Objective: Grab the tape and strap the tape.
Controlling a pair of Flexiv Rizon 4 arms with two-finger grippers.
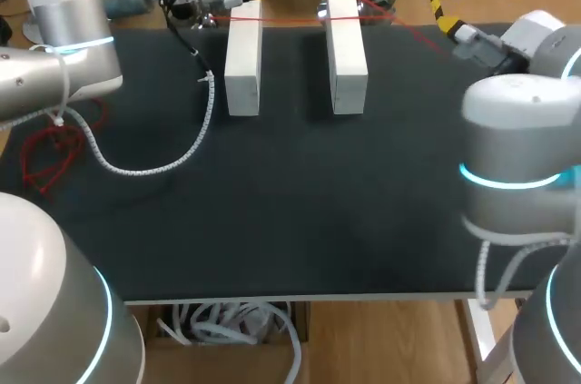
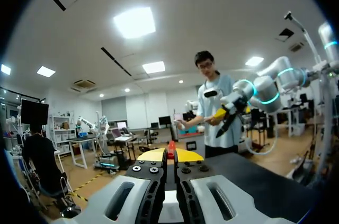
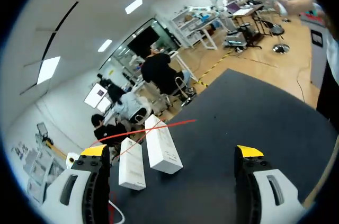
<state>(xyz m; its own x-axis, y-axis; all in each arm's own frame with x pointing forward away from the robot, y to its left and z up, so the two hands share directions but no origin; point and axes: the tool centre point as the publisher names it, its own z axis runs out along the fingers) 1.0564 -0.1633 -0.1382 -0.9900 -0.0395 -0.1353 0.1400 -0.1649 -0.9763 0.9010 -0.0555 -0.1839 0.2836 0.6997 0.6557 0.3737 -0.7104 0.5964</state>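
The dark tabletop [image 1: 300,221] fills most of the head view. Our left arm [image 1: 64,57] comes in from nine o'clock and reaches up to eleven. Our right arm [image 1: 513,139] stands at three o'clock with its wrist turned toward two.

Two white blocks, the left block [image 1: 243,62] and the right block [image 1: 346,53], lie side by side but apart at about twelve o'clock. Their long sides run from twelve to six.

The tape [image 3: 159,127] is a thin red line. It runs from eleven o'clock across the far ends of both blocks and on toward two o'clock at the tabletop's far right corner.

Our left gripper [image 2: 170,154] is closed tight, its yellow tips pressed together on the red tape. Our right gripper [image 3: 171,151] is spread wide with nothing in it. The blocks and tape are ahead of it, toward its ten o'clock.

We judge the tape to be very light, limp and narrow. It should hold a line only under tension and sag or twist once it goes slack. It may also slide through smooth tips if pinched weakly.

The best hold for our right gripper looks like the free stretch beyond the right block. There it can close flat across the ribbon's faces while the left end stays anchored.
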